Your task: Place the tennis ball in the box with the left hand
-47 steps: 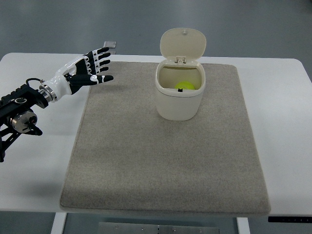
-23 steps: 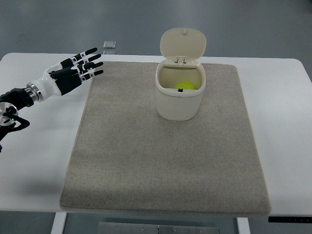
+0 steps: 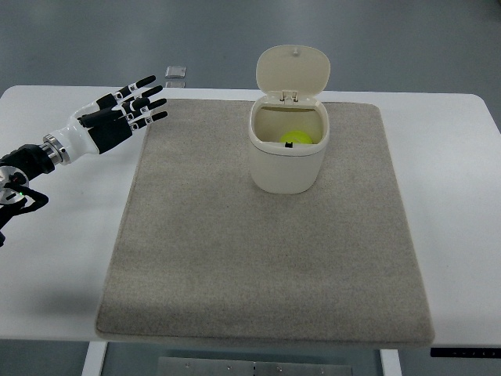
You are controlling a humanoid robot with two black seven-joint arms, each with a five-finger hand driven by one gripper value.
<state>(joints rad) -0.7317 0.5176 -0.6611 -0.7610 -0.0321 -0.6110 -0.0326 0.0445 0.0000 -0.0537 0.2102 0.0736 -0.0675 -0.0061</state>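
Left hand (image 3: 117, 117) barely shifted, fingers spread, empty; tennis ball (image 3: 297, 138) lies inside the open box (image 3: 287, 160).

From my station, the desk (image 3: 63, 258) looked a smooth white laminate with a faint sheen along its near edge. The mat (image 3: 258, 258) covering its middle read as a matt, felt-like grey-beige cloth with a fine nap. The box (image 3: 286, 160) near the far edge looked like cream moulded plastic, smooth and softly glossy, its raised lid (image 3: 293, 69) the same. The tennis ball (image 3: 297, 138) inside showed a dull yellow-green fuzz. My left hand (image 3: 109, 124) had glossy white plastic shells and matt black fingers (image 3: 145, 100), with dark metal at the wrist.
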